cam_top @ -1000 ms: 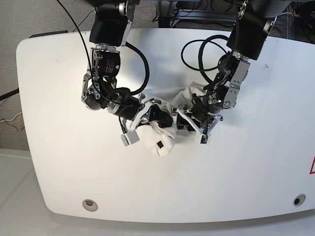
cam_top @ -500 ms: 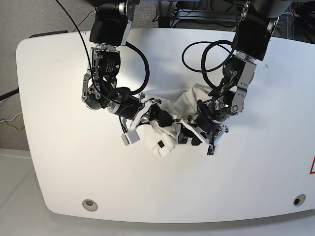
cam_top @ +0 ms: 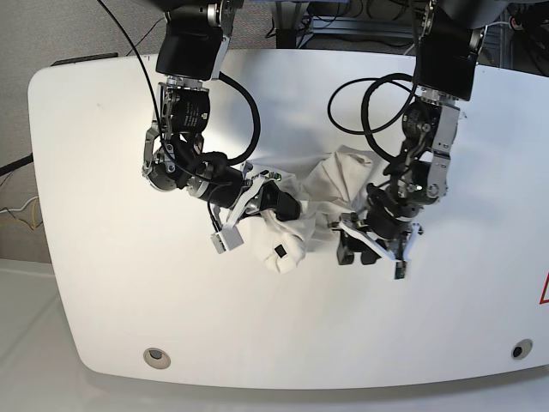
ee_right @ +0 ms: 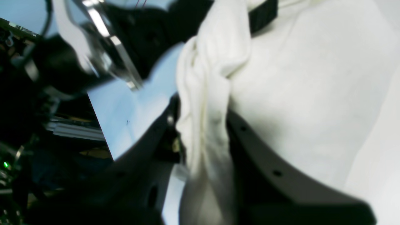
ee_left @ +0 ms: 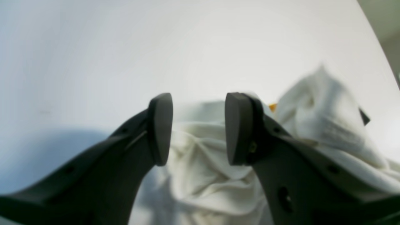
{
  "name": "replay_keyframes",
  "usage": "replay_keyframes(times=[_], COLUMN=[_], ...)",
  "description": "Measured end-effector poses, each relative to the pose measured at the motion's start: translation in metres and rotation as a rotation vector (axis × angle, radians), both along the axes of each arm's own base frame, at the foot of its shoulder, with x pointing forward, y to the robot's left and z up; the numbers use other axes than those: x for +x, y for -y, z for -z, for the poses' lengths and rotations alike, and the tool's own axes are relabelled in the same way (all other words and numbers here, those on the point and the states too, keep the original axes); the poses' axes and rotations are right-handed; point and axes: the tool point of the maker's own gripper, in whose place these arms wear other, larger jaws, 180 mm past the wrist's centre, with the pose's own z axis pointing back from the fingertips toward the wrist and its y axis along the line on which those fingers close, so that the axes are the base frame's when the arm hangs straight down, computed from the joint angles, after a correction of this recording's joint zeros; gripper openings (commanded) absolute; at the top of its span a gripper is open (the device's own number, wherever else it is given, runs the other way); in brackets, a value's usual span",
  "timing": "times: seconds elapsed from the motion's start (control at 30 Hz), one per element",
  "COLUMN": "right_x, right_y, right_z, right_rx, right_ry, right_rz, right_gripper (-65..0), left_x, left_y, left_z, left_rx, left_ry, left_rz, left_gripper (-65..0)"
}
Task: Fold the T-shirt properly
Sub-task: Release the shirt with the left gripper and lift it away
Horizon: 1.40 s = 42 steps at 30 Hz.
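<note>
The white T-shirt lies crumpled in a heap at the table's middle, its small black tag on the front lobe. In the base view my right gripper is buried in the heap's left side. The right wrist view shows it shut on a bunched fold of the T-shirt. My left gripper hovers just off the heap's front right, open. In the left wrist view nothing sits between its dark pads, and the T-shirt with the tag lies beyond them.
The white table has a rounded front edge with a round hole at front left and one at front right. Black cables loop off both arms. A small white connector hangs beside the heap.
My left gripper has drawn back from the cloth toward the front right, still open. The right arm and its grip have stayed put; the heap barely shifted.
</note>
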Motion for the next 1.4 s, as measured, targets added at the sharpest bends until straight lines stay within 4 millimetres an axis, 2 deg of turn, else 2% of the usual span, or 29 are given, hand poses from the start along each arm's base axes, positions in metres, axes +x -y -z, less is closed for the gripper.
replay_keyframes(times=[0.13,0.27,0.5,0.6,0.83,1.1,1.2,1.3,1.4], right_x=[0.000,0.001,-0.001,-0.005,-0.009,-0.010,-0.012,-0.014,-0.016], right_y=[0.000,-0.001,-0.005,-0.016,-0.036,-0.051,-0.053,-0.059,-0.062], right_z=[0.000,-0.001,0.000,-0.002,-0.008,-0.011,-0.011,-0.011,-0.011], right_rx=[-0.003,-0.002,-0.013,-0.018,-0.007,0.010,0.005,0.000,-0.001], right_ry=[0.000,0.002,0.005,0.011,0.042,0.028,0.027,0.029,0.030], right_rz=[0.000,-0.002,-0.021,-0.060,-0.106,-0.114,-0.124,-0.142,-0.155], right_gripper=[-65.0,-65.0,-65.0,-65.0,-65.0,-64.7,-60.5,-51.5,-39.9], left_x=[0.005,0.009,0.008,0.008,0.005,0.003,0.001,0.000,0.001], left_y=[-0.026,-0.044,-0.051,-0.056,-0.056,-0.058,-0.060,-0.060,-0.060], left_z=[-0.020,-0.042,-0.068,-0.073,-0.069,-0.065,-0.062,-0.061,-0.061], left_rx=[0.009,0.001,0.013,0.021,0.024,0.031,0.038,0.037,0.036], left_ry=[0.033,0.059,0.103,0.115,0.105,0.096,0.087,0.084,0.086], left_rz=[-0.052,-0.089,-0.079,-0.086,-0.088,-0.087,-0.089,-0.088,-0.088], left_gripper=[-38.7,-38.7,-38.7,-38.7,-38.7,-38.7,-38.7,-38.7,-38.7])
